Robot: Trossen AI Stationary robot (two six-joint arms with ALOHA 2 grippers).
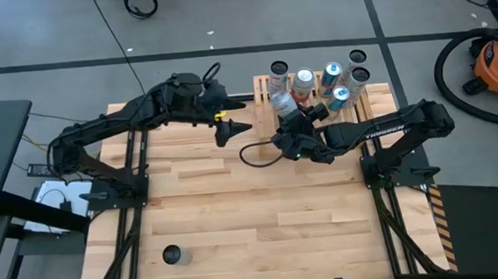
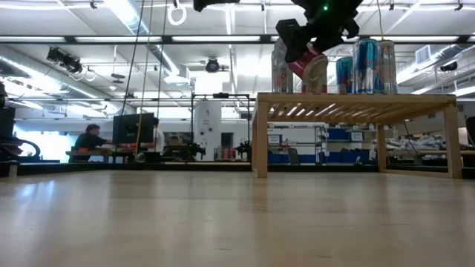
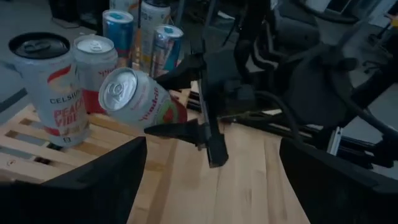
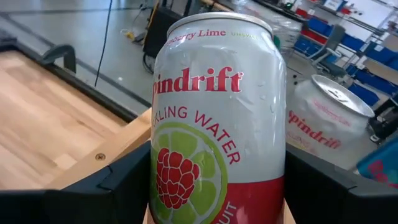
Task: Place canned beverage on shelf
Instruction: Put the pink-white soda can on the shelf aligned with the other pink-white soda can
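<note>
Right gripper: the right gripper has its two dark fingers closed around a white aluminium can with red lettering and a raspberry-and-lime picture, one finger on each side of the can's body.
Held can: it is off the bench and tilted, its silver top leaning away from the gripper; it hangs at the near left corner of the shelf, above slat level in the low view.
Shelf: a low, light-wood slatted rack stands at the far edge of the butcher-block wooden bench, right of centre.
Cans on shelf: several upright cans stand on the slats, among them a white-and-peach can marked Celsius, a second white can with red lettering just beside it, and blue-and-silver slim cans toward the rack's right end.
Left gripper: the left gripper hovers over the bench left of the shelf, fingers spread wide and holding nothing.
Loose can: a dark can stands alone near the bench's front left corner, well apart from both arms.
</note>
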